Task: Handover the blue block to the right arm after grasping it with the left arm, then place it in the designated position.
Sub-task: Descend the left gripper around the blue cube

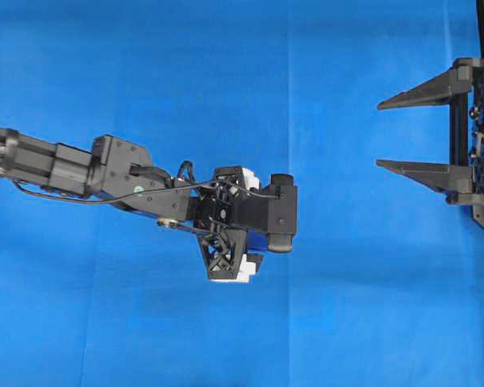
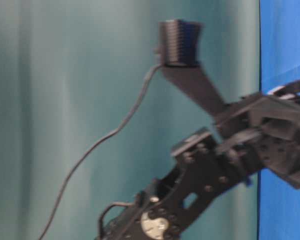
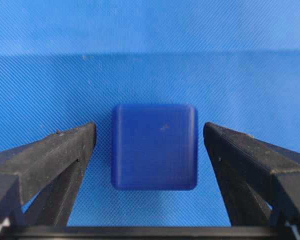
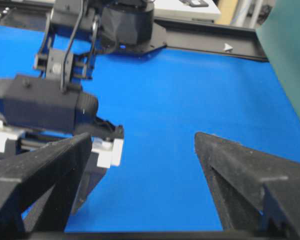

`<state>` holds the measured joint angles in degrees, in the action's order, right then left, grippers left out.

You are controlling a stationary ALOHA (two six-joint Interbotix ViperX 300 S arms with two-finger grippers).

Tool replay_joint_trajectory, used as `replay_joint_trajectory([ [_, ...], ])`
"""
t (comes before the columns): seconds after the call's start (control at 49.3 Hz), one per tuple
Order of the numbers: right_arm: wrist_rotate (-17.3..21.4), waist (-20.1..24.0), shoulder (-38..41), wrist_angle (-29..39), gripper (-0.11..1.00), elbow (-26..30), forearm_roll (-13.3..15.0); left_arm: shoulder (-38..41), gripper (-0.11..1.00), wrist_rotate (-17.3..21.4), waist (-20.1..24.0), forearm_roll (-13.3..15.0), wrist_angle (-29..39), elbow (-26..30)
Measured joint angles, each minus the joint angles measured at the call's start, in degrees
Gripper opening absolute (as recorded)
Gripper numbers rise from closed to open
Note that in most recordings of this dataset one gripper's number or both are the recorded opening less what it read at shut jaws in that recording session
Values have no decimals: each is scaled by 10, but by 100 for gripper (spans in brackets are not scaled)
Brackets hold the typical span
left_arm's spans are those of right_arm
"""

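Blue block (image 3: 154, 147) on the cloth (image 3: 150, 60), centred between the left claw's (image 3: 150, 150) wide-spread fingers (image 3: 65, 150), touching neither

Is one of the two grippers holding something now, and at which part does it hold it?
Nothing is held. The small dark-blue cube lies on the bright blue cloth between the open left gripper, gaps showing on both sides. The right gripper is open and empty.

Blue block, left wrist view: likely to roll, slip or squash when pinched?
The blue block looks like a rigid cube resting flat on the cloth, so it probably won't roll or squash. Its faces look smooth and its edges rounded, so an off-centre pinch by the left pincer could twist it.
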<state>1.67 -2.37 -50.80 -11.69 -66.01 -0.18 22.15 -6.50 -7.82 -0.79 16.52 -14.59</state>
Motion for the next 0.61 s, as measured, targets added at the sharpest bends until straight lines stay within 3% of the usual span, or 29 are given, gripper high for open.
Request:
replay_joint_trajectory([
  [0.426,0,-1,5,0,97,0,1,12,89,-1,0,0,-11,-1],
  [0.487,0,-1,5,0,97,0,1,11,81,-2,-1,0,-8,-1],
  [0.608,0,-2,5,0,97,0,0,12,49,0,-5,0,6,0],
])
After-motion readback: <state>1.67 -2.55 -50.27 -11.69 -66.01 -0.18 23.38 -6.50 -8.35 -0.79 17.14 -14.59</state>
